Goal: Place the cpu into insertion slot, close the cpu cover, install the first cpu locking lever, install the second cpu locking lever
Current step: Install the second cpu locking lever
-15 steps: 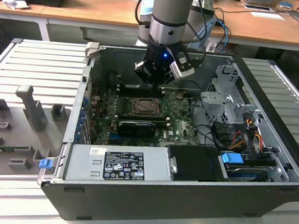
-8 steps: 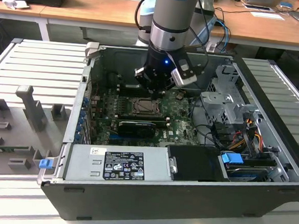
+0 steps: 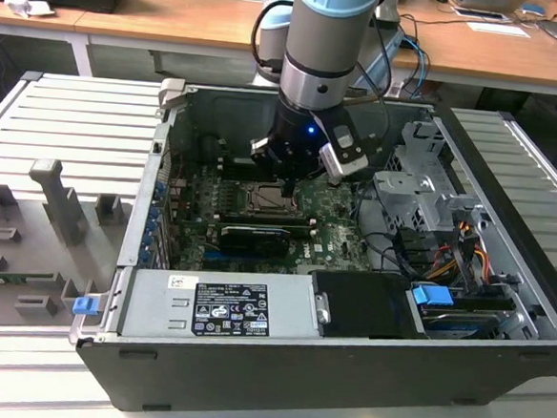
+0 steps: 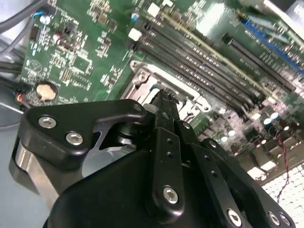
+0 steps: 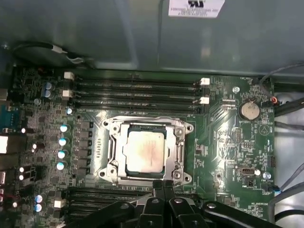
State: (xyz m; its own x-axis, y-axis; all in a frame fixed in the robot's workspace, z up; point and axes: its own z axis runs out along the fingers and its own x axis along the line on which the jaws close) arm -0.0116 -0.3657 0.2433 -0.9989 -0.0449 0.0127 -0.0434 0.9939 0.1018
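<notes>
The arm reaches down into an open computer case (image 3: 501,311) that lies on its side on a slatted grey counter (image 3: 64,127). The hand (image 3: 290,183) hangs just above the motherboard (image 3: 329,236), over the edge of the processor socket.

In the first wrist view, the cpu (image 5: 145,150) lies flat and square in the insertion slot (image 5: 112,145), with its dull silver-beige top facing up. The cpu cover (image 5: 179,152) lies closed around the chip as a silver-grey frame, and the chip shows through its central window. Whether the locking levers are latched cannot be determined.

In the first wrist view, the two black fingertips (image 5: 157,186) of the hand are pressed together with no gap between them and grip nothing. They sit just beside the edge of the cover, on the side facing the nearest bank of memory slots (image 5: 135,92). Whether they touch the frame cannot be determined. In the second wrist view, the closed fingers (image 4: 165,137) point down at the socket frame.

A coin battery (image 5: 249,110) sits on the board well apart from the socket. In the exterior view, a long black card (image 3: 254,238) lies across the board just in front of the socket, and a silver power supply (image 3: 219,305) occupies the near side of the case.
</notes>
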